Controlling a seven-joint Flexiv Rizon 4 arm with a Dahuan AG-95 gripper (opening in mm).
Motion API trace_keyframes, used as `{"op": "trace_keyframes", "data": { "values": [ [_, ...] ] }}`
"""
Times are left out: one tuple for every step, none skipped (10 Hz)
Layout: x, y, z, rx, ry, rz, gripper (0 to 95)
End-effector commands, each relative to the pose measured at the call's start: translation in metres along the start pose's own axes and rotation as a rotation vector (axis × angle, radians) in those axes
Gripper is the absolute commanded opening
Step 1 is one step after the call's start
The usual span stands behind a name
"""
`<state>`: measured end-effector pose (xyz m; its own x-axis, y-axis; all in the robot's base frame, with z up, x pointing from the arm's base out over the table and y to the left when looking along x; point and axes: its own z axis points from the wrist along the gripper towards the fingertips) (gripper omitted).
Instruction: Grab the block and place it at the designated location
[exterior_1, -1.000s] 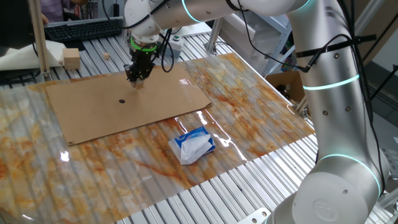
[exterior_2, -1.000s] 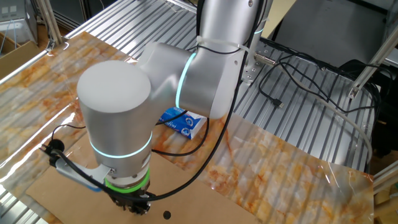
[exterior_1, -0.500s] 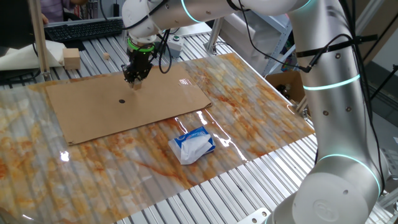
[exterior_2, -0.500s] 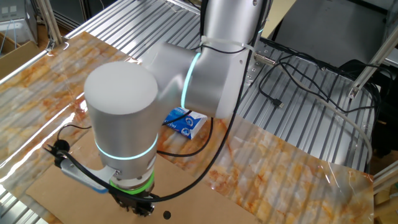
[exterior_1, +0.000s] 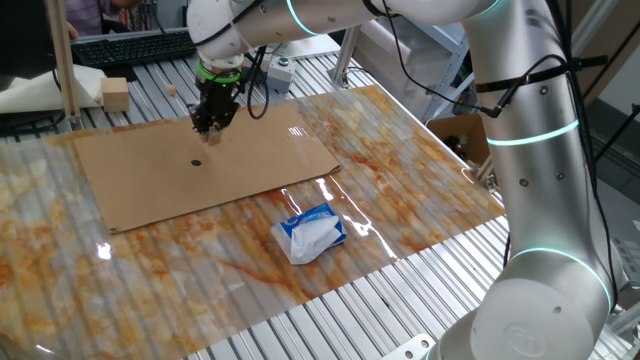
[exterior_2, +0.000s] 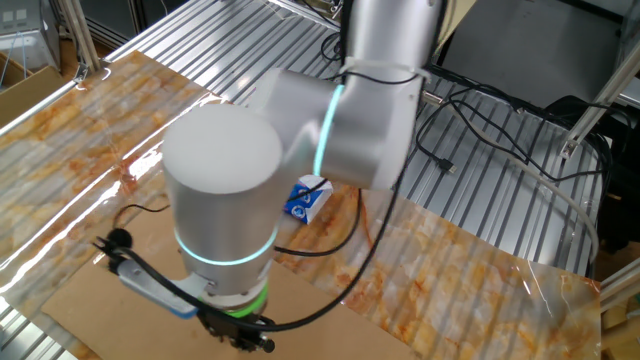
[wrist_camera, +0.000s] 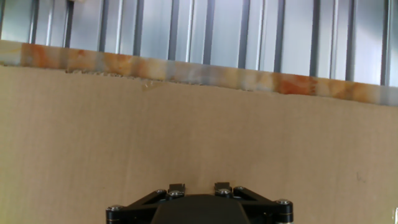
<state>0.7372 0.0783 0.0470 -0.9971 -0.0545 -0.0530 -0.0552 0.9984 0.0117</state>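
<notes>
The block (exterior_1: 213, 136) is gripped between the narrowly set jaws of the gripper (exterior_1: 210, 130), its tan tip just showing below the fingertips, above the brown cardboard (exterior_1: 150, 190). The carry is best finished by bringing the cube squarely over the black dot (exterior_1: 196, 161), which lies near the gripper on its lower-left side in one fixed view, then lowering it straight down before release.
</notes>
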Motion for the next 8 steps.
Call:
{"op": "trace_keyframes", "data": {
  "values": [
    [0.005,0.005,-0.001,0.004,-0.005,0.007,0.0],
    [0.008,0.008,0.0,0.005,-0.005,0.01,0.0],
    [0.011,0.013,0.003,0.004,-0.007,0.029,0.0],
    [0.013,0.018,0.004,0.004,-0.007,0.041,0.0],
    [0.014,0.02,0.004,0.004,-0.007,0.049,0.0],
    [0.016,0.025,0.006,0.003,-0.007,0.059,0.0],
    [0.017,0.027,0.008,0.004,-0.007,0.065,0.0],
    [0.019,0.03,0.009,0.004,-0.008,0.073,0.0]
  ]
}}
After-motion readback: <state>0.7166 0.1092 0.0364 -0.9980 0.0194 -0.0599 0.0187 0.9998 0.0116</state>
